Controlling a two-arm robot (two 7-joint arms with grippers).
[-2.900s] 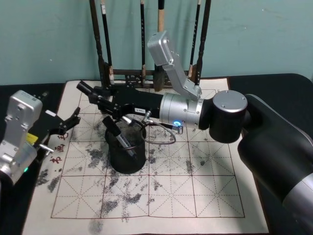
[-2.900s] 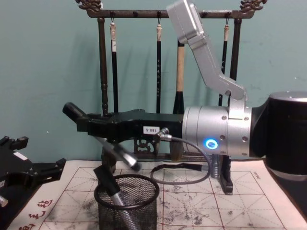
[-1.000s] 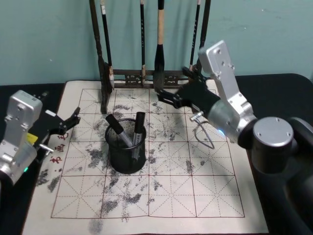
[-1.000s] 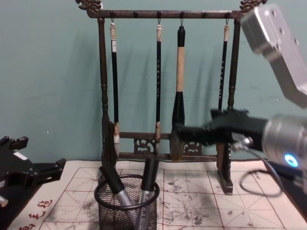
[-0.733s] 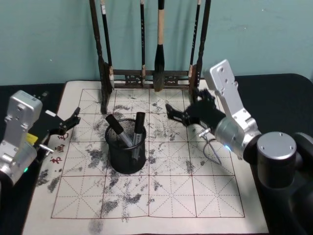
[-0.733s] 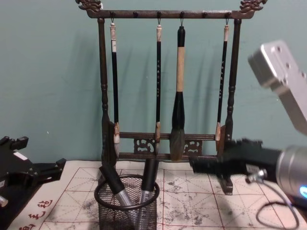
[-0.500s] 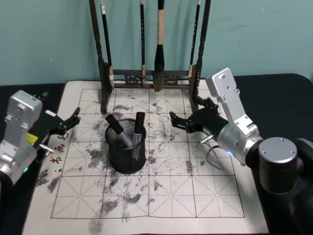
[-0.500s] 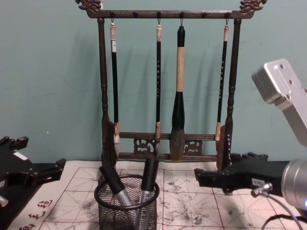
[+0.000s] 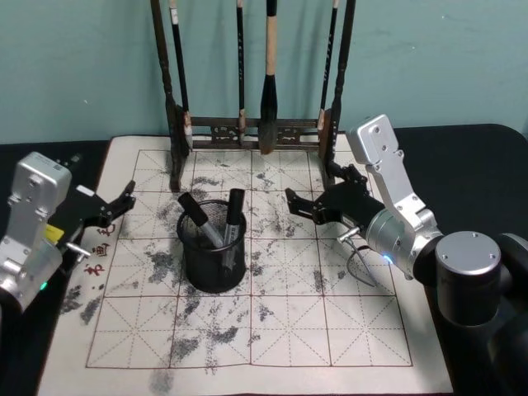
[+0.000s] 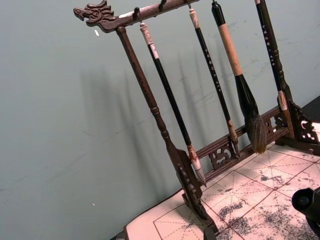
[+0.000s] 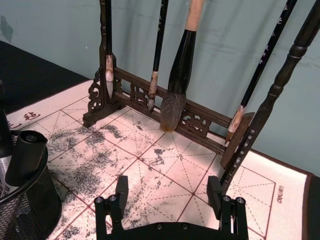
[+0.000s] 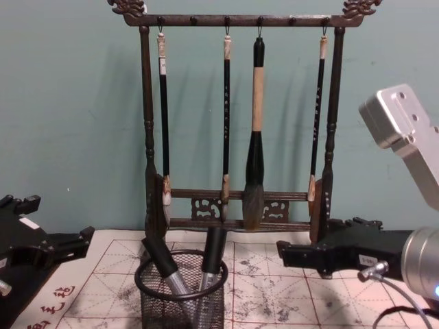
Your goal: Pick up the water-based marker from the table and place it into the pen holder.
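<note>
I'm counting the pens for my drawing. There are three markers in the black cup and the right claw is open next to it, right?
Not quite. The cup holds two markers, not three; the head view shows both black caps sticking up over the rim, and the chest view agrees. The rest is right: the right claw is open beside the cup, holding nothing.
</note>
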